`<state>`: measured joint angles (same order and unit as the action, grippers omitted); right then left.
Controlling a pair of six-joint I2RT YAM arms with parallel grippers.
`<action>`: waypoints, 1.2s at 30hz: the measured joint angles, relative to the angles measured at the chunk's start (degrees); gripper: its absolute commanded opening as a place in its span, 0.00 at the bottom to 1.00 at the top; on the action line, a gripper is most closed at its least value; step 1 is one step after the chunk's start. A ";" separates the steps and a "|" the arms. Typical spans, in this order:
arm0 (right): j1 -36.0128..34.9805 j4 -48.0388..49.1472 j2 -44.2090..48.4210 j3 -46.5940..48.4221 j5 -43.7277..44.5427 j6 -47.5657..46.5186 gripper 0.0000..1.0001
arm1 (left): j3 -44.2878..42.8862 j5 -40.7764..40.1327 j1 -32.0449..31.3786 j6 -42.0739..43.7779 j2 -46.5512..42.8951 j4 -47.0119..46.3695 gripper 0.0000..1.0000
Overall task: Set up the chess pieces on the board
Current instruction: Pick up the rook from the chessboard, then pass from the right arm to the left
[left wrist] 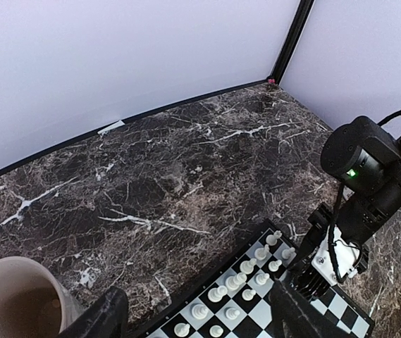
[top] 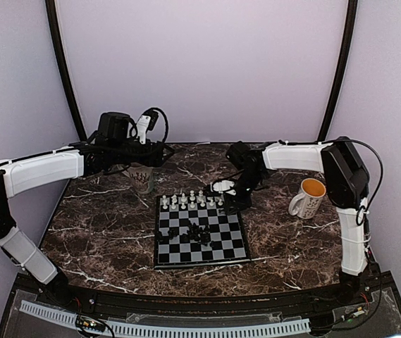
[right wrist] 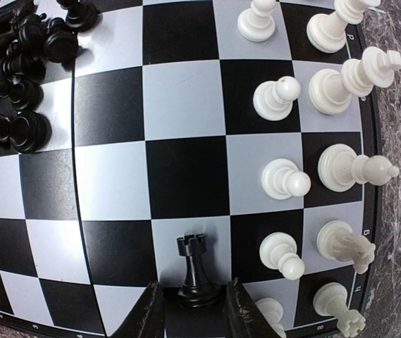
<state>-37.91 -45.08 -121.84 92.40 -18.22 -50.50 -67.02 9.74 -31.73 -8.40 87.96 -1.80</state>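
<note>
The right gripper (right wrist: 193, 317) is straddling a black rook (right wrist: 194, 267) on an edge square of the board (right wrist: 115, 183); pinching or not, I cannot tell. The left gripper (left wrist: 200, 325) is hanging, jaws spread wide, empty.

Left arm (top: 41, 171) and right arm (top: 295, 156): white shells between bulky black joints, thin black cables (top: 165, 123) looping out, a small green light (left wrist: 352, 172), tapered black fingers (right wrist: 147, 313).
</note>
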 measured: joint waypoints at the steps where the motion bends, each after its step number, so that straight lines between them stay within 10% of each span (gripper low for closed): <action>1: 0.00 -0.09 -0.11 0.17 -0.02 -0.02 0.29 | 0.00 0.11 0.00 0.00 0.00 0.02 0.71; 24: -0.35 0.04 3.43 -3.72 -4.42 5.62 0.06 | -0.02 0.96 0.00 -0.72 1.88 0.22 0.70; 36: -0.35 12.17 17.84 -18.25 -20.44 20.06 0.05 | 5.68 11.02 -0.74 -20.17 5.95 -6.56 0.44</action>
<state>-38.26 -32.91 -104.01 74.15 -38.65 -30.44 -61.34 20.75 -32.47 -28.58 93.91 -8.36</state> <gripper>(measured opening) 0.132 0.493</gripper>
